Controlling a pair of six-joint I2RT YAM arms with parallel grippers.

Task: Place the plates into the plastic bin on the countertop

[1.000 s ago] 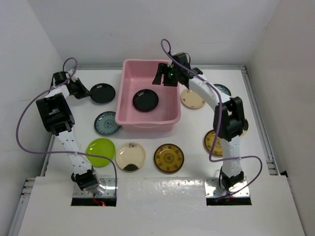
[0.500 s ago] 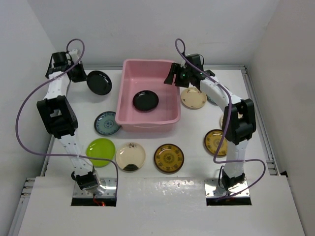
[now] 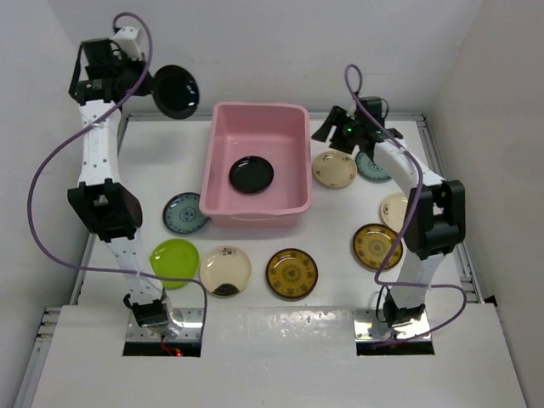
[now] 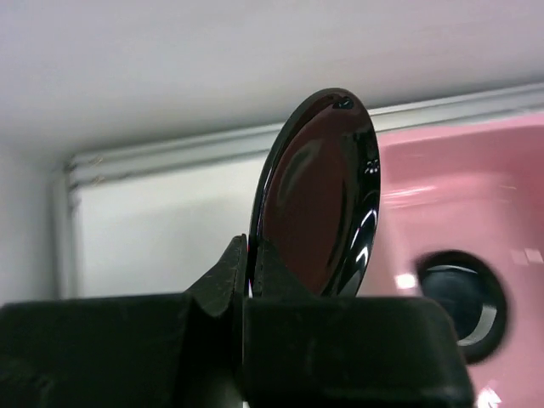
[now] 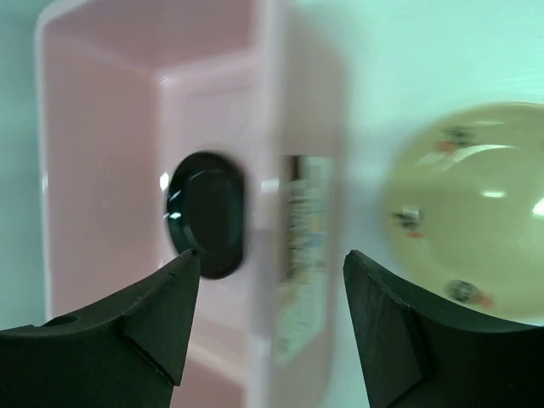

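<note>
Top view: the left gripper [image 3: 154,85] is clamped on a black plate [image 3: 176,91], held high off the table [image 3: 336,246]. The plastic bin [image 3: 255,212] sits lower to its right, with a second black plate [image 3: 252,173] inside. The right gripper [image 3: 333,129] hangs by the bin's right wall, near a cream plate [image 3: 333,170].

Left wrist: the gripper pinches its plate's rim, plate on edge.

Right wrist: the gripper gapes wide, empty, with the bin wall in view beyond its fingers.

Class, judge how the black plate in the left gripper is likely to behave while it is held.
The held plate holds its round shape though the left gripper pinches only its rim, so it is probably stiff. Its glossy, mirror-like surface suggests it may slip. Set down on edge, it would likely roll or topple.
</note>
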